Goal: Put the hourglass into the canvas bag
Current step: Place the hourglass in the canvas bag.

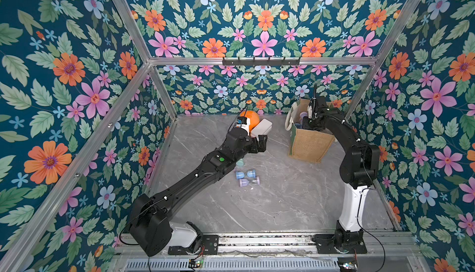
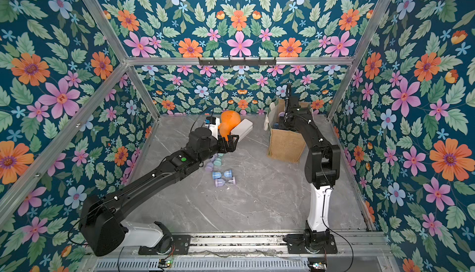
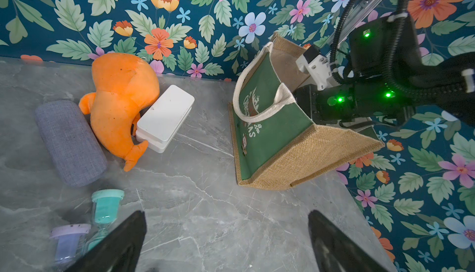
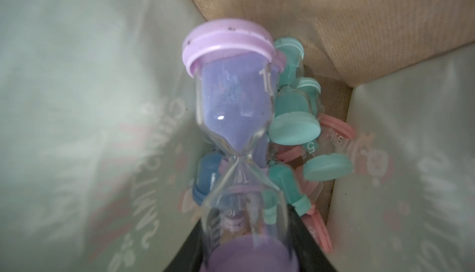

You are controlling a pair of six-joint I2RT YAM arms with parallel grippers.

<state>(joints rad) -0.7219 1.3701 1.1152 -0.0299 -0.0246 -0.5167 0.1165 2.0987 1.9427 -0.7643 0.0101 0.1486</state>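
Right wrist: right jaws pinching purple hourglass (image 4: pixel 235 108) inside canvas bag (image 4: pixel 359 26); left jaws spread over table (image 3: pixel 205 206).

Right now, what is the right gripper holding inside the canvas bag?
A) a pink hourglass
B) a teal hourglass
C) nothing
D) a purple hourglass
D: the right wrist view shows the right gripper shut on the purple hourglass, down inside the canvas bag.

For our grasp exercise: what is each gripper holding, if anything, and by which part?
The right gripper holds a purple hourglass by one end bulb, inside the canvas bag. The left gripper is open and holds nothing.
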